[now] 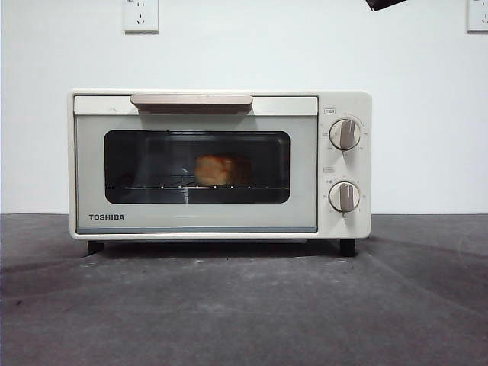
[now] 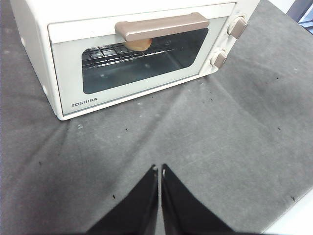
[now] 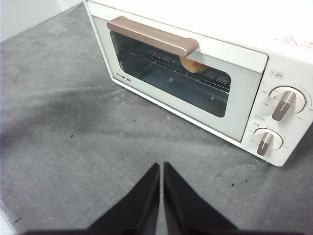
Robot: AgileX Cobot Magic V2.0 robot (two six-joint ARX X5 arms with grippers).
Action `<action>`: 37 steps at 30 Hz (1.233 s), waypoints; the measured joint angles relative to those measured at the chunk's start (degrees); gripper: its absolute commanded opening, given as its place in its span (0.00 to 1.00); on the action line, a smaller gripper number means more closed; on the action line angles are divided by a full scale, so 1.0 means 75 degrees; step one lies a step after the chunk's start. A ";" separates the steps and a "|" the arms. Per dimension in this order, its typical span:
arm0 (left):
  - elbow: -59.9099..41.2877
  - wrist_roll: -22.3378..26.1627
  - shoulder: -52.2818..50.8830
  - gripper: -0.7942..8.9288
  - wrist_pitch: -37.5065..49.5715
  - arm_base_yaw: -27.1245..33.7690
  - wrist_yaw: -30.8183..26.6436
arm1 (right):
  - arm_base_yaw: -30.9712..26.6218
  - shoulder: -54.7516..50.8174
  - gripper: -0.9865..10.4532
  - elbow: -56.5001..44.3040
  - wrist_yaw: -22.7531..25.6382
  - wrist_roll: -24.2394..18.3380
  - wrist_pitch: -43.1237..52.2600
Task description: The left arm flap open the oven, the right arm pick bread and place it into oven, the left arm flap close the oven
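The cream-white TOSHIBA oven [image 1: 221,164] stands on the dark grey mat with its door shut. The golden bread [image 1: 221,169] lies on the wire rack inside, seen through the dark glass. It peeks out behind the beige handle in the left wrist view [image 2: 138,45] and the right wrist view [image 3: 194,65]. My left gripper [image 2: 159,169] is shut and empty, held back above the mat in front of the oven [image 2: 132,58]. My right gripper [image 3: 161,165] is shut and empty, also back from the oven [image 3: 195,73]. One arm shows only as a black tip [image 1: 383,4] at the top.
Two round knobs [image 1: 345,134] sit on the oven's right side. A white wall with power sockets [image 1: 141,15] stands behind. The grey mat [image 1: 244,305] spreads in front of the oven; its edge shows in the left wrist view [image 2: 293,215].
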 measured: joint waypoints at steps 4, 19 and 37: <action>0.0000 0.0000 0.0000 0.10 0.0003 0.0000 0.0000 | 0.0000 0.0000 0.09 0.0000 0.0000 0.0000 0.0000; 0.0000 0.0000 0.0000 0.10 0.0003 0.0000 0.0000 | 0.0000 0.0000 0.09 0.0000 0.0000 0.0000 0.0000; -0.2194 0.0452 -0.1944 0.10 0.5998 0.0207 -0.1684 | 0.0000 0.0000 0.09 0.0000 0.0000 0.0000 0.0000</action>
